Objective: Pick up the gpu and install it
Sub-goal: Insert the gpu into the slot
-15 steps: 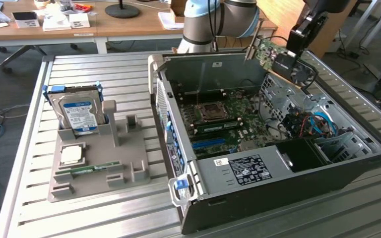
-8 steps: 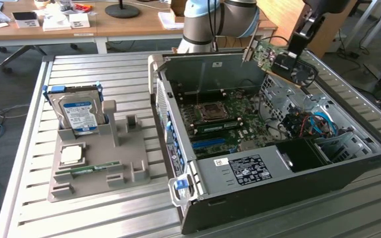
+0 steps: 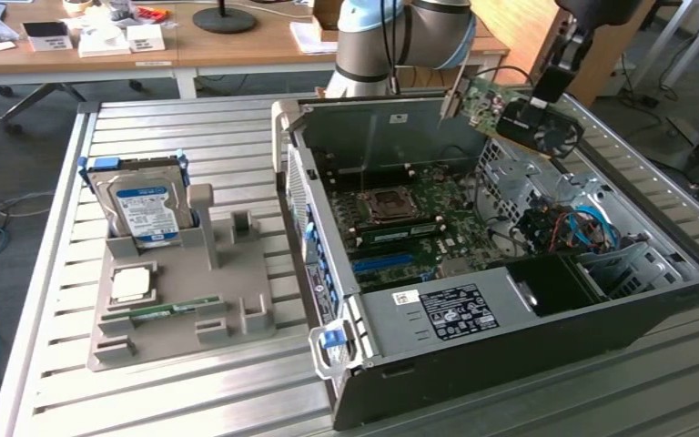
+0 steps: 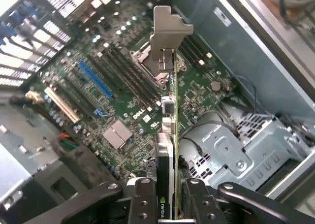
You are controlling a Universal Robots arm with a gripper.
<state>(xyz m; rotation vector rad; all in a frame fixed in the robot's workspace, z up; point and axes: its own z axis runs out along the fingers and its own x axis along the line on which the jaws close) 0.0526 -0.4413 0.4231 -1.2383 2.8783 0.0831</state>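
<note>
My fingers [image 4: 150, 197] grip the gpu [image 4: 167, 135] over the motherboard [image 4: 93, 111]; to seat it well I'd hold it square and line its connector edge with the blue slot [image 4: 96, 79].

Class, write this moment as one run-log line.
gripper: shut on gpu | gpu: held above open computer case | installed: not yet

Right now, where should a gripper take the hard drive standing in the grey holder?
Probably grip the hard drive by its exposed upper part, fingers across the two broad faces, coming straight down from above. It stands upright on edge in the grey holder, whose slot covers its lower part.
</note>
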